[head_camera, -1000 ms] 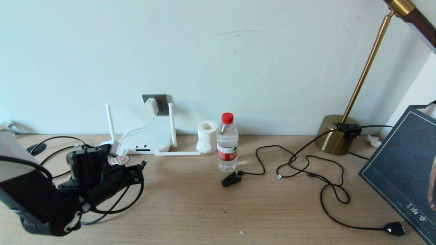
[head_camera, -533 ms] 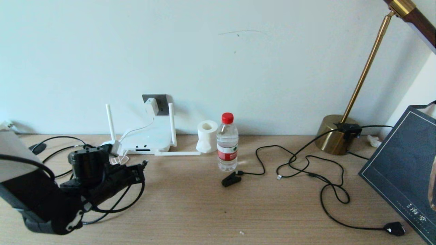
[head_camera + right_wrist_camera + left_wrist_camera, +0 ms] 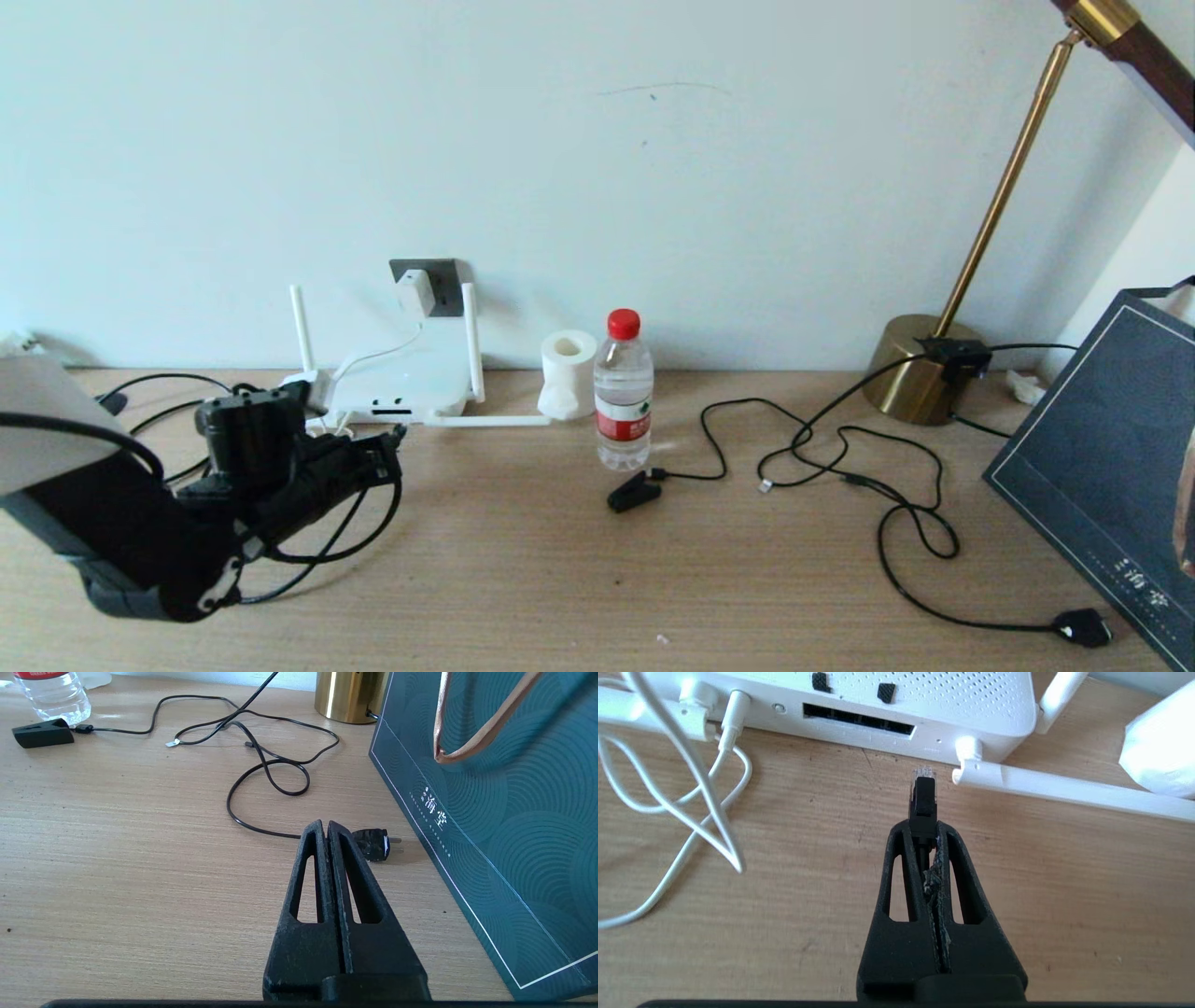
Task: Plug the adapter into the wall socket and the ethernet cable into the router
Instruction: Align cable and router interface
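My left gripper (image 3: 923, 828) (image 3: 390, 455) is shut on the ethernet cable (image 3: 923, 800), whose black boot and clear plug tip stick out ahead of the fingertips. The tip hovers a short way from the router (image 3: 924, 704) (image 3: 401, 383), just off the end of its dark port row (image 3: 859, 718). The white adapter (image 3: 414, 291) sits in the dark grey wall socket (image 3: 446, 285) above the router, its thin white cord (image 3: 696, 812) running down to the router's edge. My right gripper (image 3: 325, 828) is shut and empty low over the table on the right, out of the head view.
A folded-down router antenna (image 3: 1064, 791) lies on the table close to the plug tip. A tissue roll (image 3: 568, 373), water bottle (image 3: 623, 392), black clip plug (image 3: 633, 490), loose black cords (image 3: 840, 457), brass lamp base (image 3: 920, 369) and dark gift bag (image 3: 504, 812) stand to the right.
My left arm has moved forward towards the router, carrying the ethernet plug closer to its front edge. Nothing else has moved.
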Controlling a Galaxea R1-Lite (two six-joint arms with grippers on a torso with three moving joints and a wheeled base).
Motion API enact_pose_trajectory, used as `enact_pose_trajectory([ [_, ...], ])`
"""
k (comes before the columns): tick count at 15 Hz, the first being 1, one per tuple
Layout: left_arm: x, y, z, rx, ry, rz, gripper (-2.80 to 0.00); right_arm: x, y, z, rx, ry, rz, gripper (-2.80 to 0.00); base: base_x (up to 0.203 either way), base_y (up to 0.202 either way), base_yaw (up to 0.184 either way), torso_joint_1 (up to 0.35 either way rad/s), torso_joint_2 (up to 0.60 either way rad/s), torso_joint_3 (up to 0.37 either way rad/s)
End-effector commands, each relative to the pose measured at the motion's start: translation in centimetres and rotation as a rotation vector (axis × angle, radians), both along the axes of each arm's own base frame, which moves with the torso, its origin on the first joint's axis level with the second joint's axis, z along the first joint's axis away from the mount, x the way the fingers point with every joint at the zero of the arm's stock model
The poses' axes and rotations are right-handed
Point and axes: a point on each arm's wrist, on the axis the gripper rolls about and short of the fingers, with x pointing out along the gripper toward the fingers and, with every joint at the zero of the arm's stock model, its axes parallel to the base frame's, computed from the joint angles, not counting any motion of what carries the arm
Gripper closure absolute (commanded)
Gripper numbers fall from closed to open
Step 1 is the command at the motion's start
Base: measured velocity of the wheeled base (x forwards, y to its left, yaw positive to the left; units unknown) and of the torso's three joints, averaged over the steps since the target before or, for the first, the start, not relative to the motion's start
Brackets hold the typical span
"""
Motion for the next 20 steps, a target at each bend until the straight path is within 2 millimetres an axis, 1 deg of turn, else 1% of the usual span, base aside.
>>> enact_pose_trajectory([
  [1, 0.4, 0.1, 0.0, -0.001, -0.009, 0.004, 0.00, 0.0, 0.0, 0.0, -0.001, 0.001, 0.002, 0.00, 0.000, 0.000, 0.000, 0.000, 0.00, 0.000],
  [6, 0.8, 0.4, -0.4, -0.002, -0.003, 0.010, 0.00, 0.0, 0.0, 0.0, -0.001, 0.000, 0.000, 0.00, 0.000, 0.000, 0.000, 0.000, 0.00, 0.000],
  [15, 1.0, 0.4, -0.3, -0.001, -0.009, 0.010, 0.00, 0.0, 0.0, 0.0, -0.001, -0.001, 0.002, 0.00, 0.000, 0.000, 0.000, 0.000, 0.00, 0.000],
  [20, 1.7, 0.4, -0.2, -0.002, -0.021, 0.009, 0.00, 0.0, 0.0, 0.0, -0.001, 0.000, 0.001, 0.00, 0.000, 0.000, 0.000, 0.000, 0.00, 0.000],
])
